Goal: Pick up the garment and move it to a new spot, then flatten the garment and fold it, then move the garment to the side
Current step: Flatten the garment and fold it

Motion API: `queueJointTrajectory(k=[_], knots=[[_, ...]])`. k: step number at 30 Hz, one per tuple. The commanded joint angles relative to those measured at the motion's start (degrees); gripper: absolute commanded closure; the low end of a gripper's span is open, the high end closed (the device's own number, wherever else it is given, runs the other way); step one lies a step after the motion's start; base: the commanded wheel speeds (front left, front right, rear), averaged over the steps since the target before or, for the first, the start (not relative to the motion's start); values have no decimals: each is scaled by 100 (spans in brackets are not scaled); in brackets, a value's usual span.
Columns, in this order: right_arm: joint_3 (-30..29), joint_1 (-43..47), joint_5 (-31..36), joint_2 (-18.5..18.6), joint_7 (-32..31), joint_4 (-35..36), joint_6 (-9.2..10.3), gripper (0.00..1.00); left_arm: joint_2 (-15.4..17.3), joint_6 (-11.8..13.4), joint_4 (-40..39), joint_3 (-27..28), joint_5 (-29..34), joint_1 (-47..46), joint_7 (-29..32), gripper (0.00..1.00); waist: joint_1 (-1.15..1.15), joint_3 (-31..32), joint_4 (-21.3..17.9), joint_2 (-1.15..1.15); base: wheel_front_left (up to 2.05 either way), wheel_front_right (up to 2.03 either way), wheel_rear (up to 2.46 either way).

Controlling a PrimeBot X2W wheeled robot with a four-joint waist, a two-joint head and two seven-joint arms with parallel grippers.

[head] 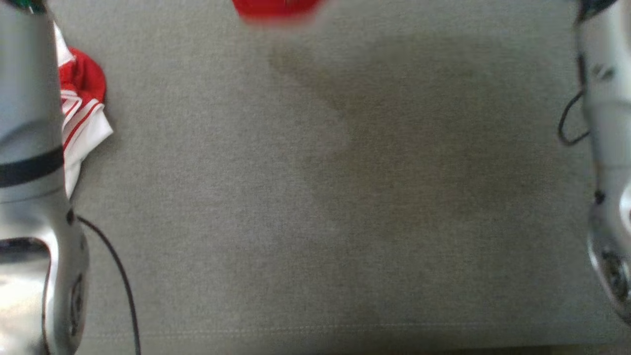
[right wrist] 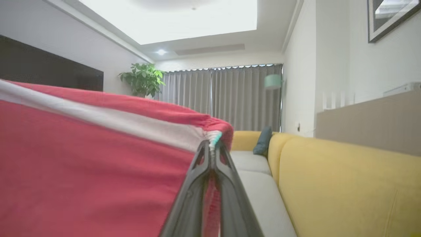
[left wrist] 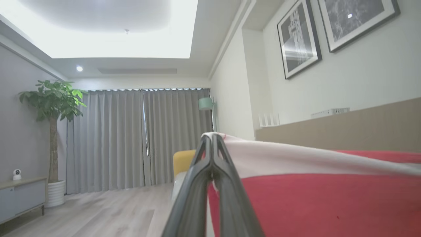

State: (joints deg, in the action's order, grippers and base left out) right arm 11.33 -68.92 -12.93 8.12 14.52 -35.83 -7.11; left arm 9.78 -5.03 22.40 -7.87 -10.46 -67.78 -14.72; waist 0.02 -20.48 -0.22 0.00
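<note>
Left hand (left wrist: 212,135): fingers pressed together, clamped on the white band at the edge of the garment (left wrist: 312,197). Red cloth runs from the grip off to the right of the left wrist view.
Right hand (right wrist: 212,142): fingers together too, clamped on a bunched red corner of the garment (right wrist: 82,164), with a small teal bit at the tips. The cloth spreads left from the grip, with a white stripe across it.
Head view: the garment (head: 276,7) shows as a blurred red patch at the far edge, centre, above the grey fabric surface (head: 315,207).
Left forearm (head: 29,148) stands at the left edge, right forearm (head: 606,148) at the right edge, well apart.
Red-and-white cloth (head: 84,103) lies just beside the left forearm; can't tell whether it's part of the same garment.
Yellow sofa (right wrist: 345,171) is on the right in the right wrist view.
</note>
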Motion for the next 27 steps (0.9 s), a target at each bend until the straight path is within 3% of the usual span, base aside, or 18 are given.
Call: queueJointTrajectory(k=[1,6,14,22,27], knots=[[-114,-210,107,-74,41,98,-37,100,172,48,-266,252,53,-207,-26,100,-2,-103,98,0,0,0,0],[-169,115,433,-55,46,-197,-37,100,-118,-77,-345,304,81,404,-27,100,-2,-151,197,0,0,0,0],[613,1741,174,-40,47,-988,-37,100,-544,-200,-36,380,-210,2703,-28,100,-2,-27,98,0,0,0,0],[942,3156,-428,-147,47,-880,-37,100,-684,-216,68,522,-574,4450,-28,100,-2,359,-39,0,0,0,0],[874,4012,-699,-195,48,-582,-37,100,-688,-79,-4,462,-900,5199,-28,100,-2,716,-87,0,0,0,0]])
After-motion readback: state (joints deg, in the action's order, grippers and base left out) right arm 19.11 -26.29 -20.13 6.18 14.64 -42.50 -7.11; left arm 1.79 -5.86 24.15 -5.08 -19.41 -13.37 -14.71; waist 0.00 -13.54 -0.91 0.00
